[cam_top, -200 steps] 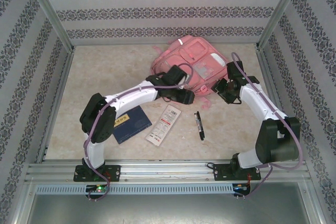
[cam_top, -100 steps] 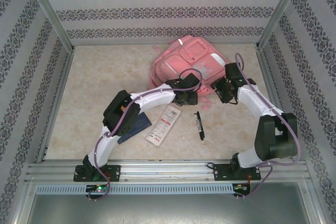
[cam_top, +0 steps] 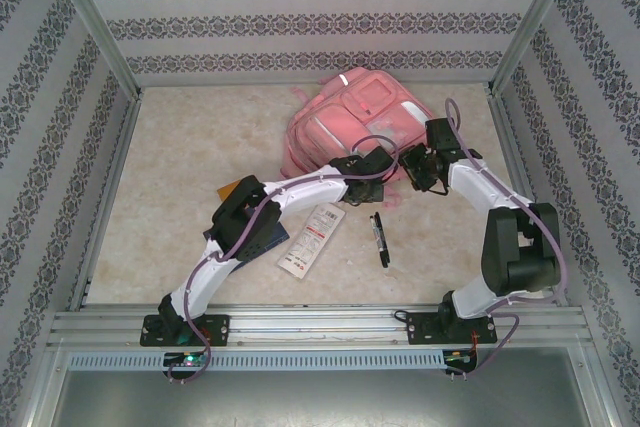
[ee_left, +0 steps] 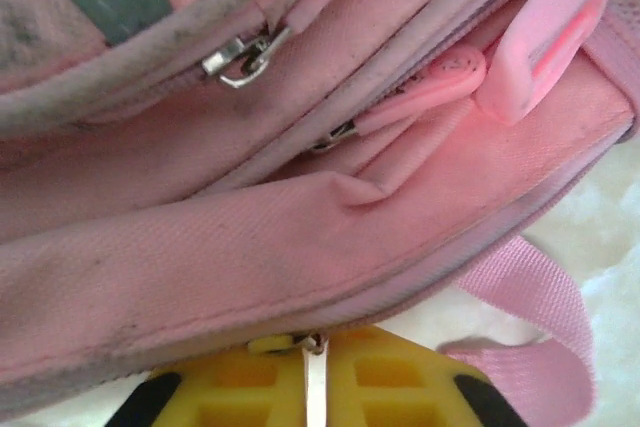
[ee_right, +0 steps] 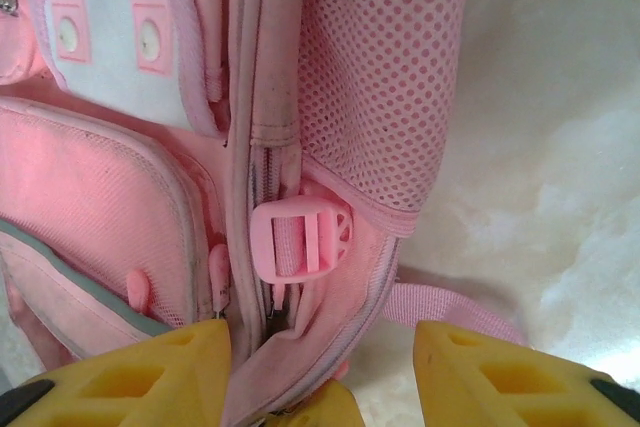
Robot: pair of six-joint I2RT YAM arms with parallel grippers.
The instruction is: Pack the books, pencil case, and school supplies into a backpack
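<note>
Pinching shut, the left gripper (ee_left: 313, 392) is clamping what looks like a metal zipper pull (ee_left: 298, 342) on the backpack (ee_left: 300, 247), at its lower seam. The right gripper (ee_right: 320, 357) is hanging with jaws parted, straddling the side zip by the mesh pocket (ee_right: 375, 87). The pink fabric is looking soft and floppy, likely sagging under any tug, so the pull tabs are looking like the firmest holds. It's lying toward the far side of the table (cam_top: 200, 147), with the pencil case (cam_top: 312, 239) and a pen (cam_top: 380, 239) waiting nearer the arms.

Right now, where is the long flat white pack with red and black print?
In the top view the white pack lies flat mid-table, between the dark navy booklet on its left and a slim black pen on its right.
</note>
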